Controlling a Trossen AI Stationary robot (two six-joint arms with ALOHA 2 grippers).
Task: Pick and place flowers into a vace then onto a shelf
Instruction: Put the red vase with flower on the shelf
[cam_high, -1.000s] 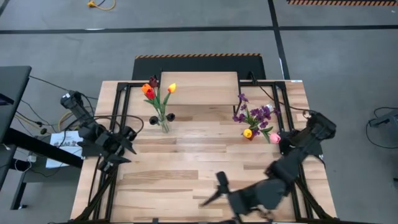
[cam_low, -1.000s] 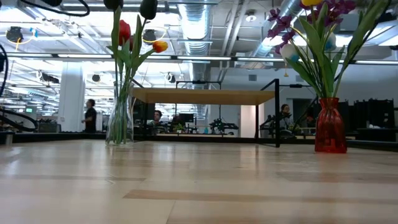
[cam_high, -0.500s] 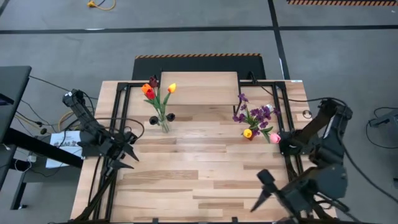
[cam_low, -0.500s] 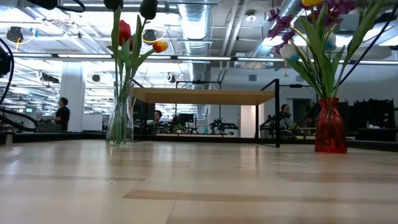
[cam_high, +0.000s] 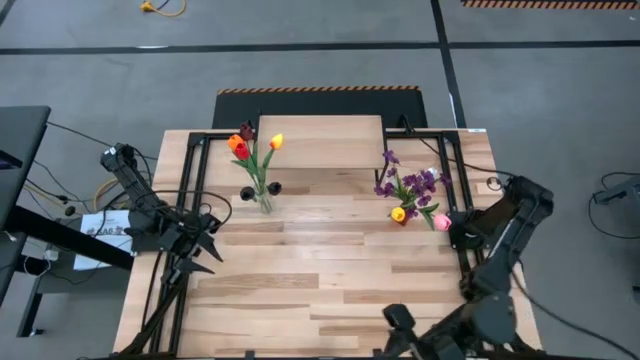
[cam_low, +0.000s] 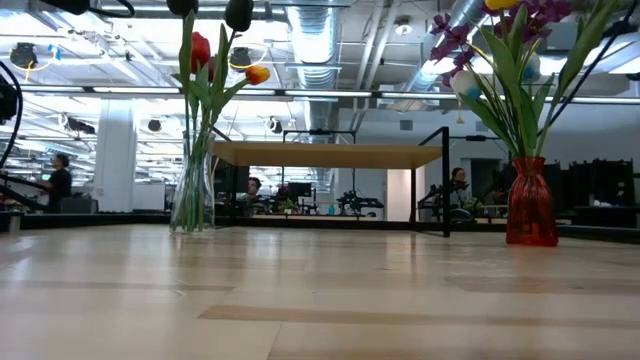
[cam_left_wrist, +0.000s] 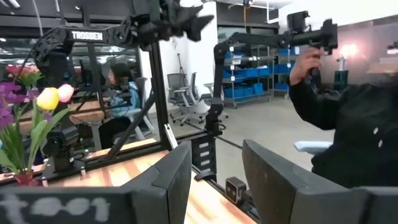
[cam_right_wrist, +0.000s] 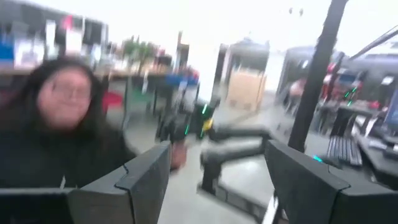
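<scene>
Desk (cam_high: 300, 280) is light slatted wood, matte, with a black metal frame along both side edges. Shelf (cam_high: 321, 140) is a flat pale wood board on thin black legs, at the far middle edge of the desk.

Flowers: one bunch (cam_high: 250, 150) of red, orange, yellow and dark tulip heads on long green stems stands upright in a clear glass vase (cam_low: 191, 195), just in front of the shelf's left corner. Second bunch (cam_high: 408, 190), purple sprigs plus yellow and pink heads, stands in a red vase (cam_low: 530, 202) off the shelf's right front corner. Both vases are on the desk, not on the shelf.

Left tool (cam_high: 205, 245): arm folded high over the desk's left edge, fingers pointing inward across the desk. Fingers (cam_left_wrist: 171, 177) stand apart, nothing between them. Clear vase is ahead of it and toward the far edge, well apart.

Right tool (cam_right_wrist: 214, 180): arm bent back over the near right corner, tool aimed off the desk into the room. Fingers (cam_right_wrist: 146, 174) spread wide, empty. Red vase is behind it, well apart.

A person (cam_right_wrist: 59, 124) stands beyond the right tool; another person's dark sleeve (cam_left_wrist: 348, 124) shows in the left wrist view.

Centre and near half of the desk are bare wood, open between both tools.
</scene>
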